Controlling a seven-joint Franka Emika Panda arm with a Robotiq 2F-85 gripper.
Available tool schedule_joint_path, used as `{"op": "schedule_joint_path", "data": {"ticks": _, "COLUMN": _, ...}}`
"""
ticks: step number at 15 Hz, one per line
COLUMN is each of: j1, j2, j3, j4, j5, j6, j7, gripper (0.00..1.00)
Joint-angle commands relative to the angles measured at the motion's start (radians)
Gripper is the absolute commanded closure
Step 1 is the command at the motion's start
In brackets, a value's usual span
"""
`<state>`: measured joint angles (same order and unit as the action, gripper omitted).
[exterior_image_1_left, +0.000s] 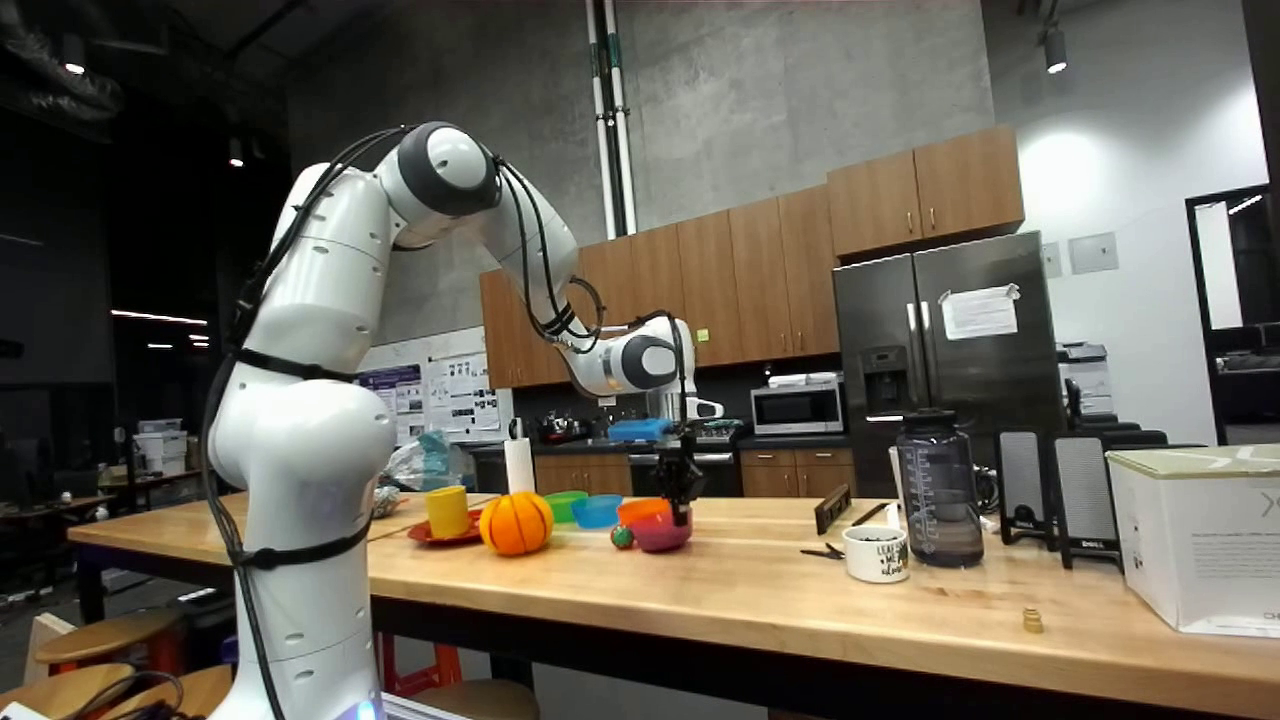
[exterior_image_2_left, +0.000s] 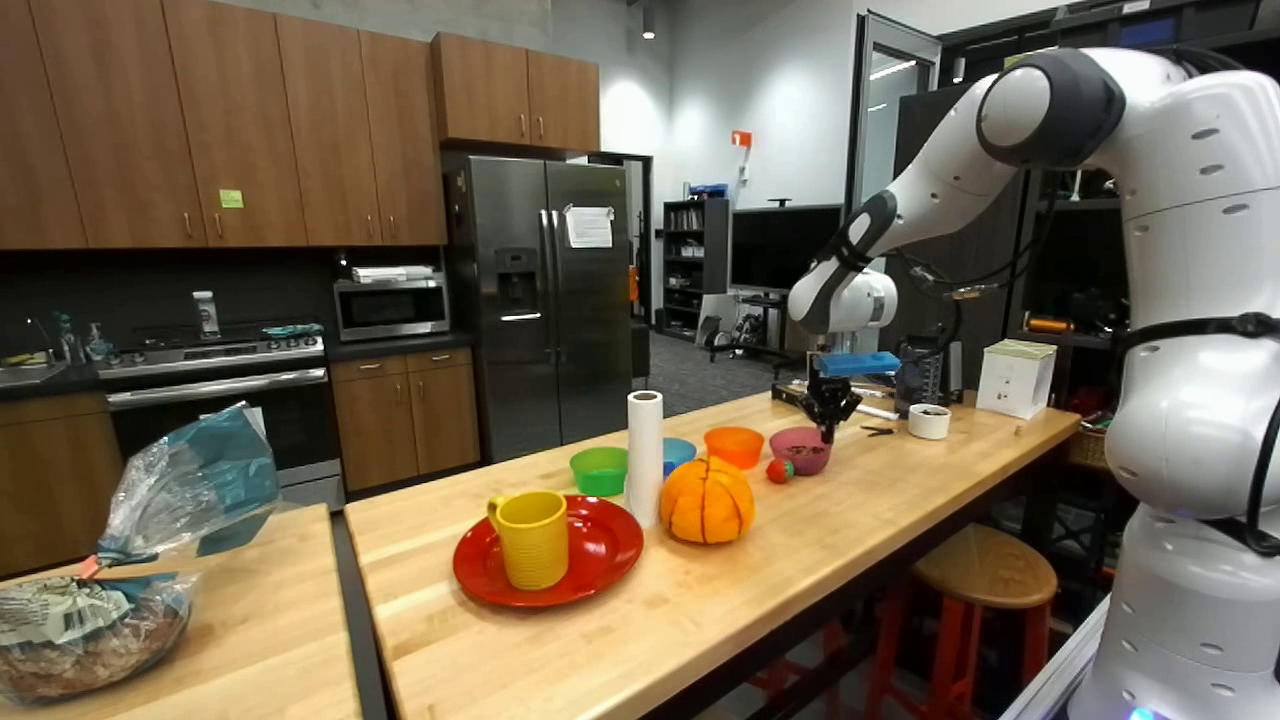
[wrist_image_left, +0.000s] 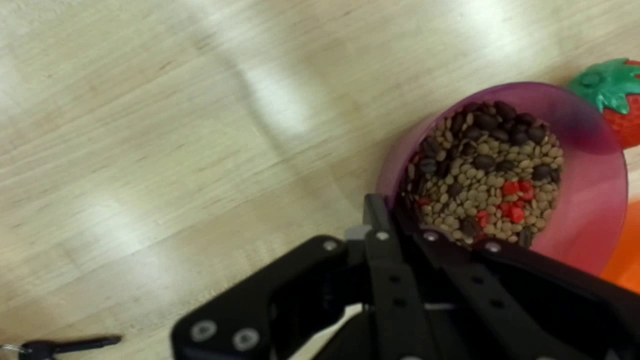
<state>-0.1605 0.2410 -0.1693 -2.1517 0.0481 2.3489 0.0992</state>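
On the right edge of the pink bowl (exterior_image_2_left: 806, 464), the robot hand (exterior_image_2_left: 828, 436) pinches tight, likely grabbing it, and should next move gently.

there are four coloured bowls (wrist_image_left: 592, 210), one yellow mug (exterior_image_2_left: 535, 540), one plate (exterior_image_2_left: 605, 545), one pumpkin (exterior_image_2_left: 707, 500) and one strawberry (exterior_image_2_left: 780, 471).

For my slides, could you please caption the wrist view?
Jaws closed on the rim of a pink bowl beside a strawberry.

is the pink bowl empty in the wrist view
No, the pink bowl holds small tan grains, larger dark beans and a few red bits.
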Motion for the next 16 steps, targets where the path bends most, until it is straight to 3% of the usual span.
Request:
{"op": "schedule_joint_path", "data": {"ticks": 1, "j1": 0.008, "j2": -0.004, "j3": 0.005, "j4": 0.041, "j5": 0.019, "j6": -0.033, "j7": 0.052, "gripper": 0.99}}
{"op": "schedule_joint_path", "data": {"ticks": 16, "j1": 0.049, "j2": 0.005, "j3": 0.021, "j4": 0.166, "j5": 0.000, "j6": 0.024, "j7": 0.140, "gripper": 0.99}}
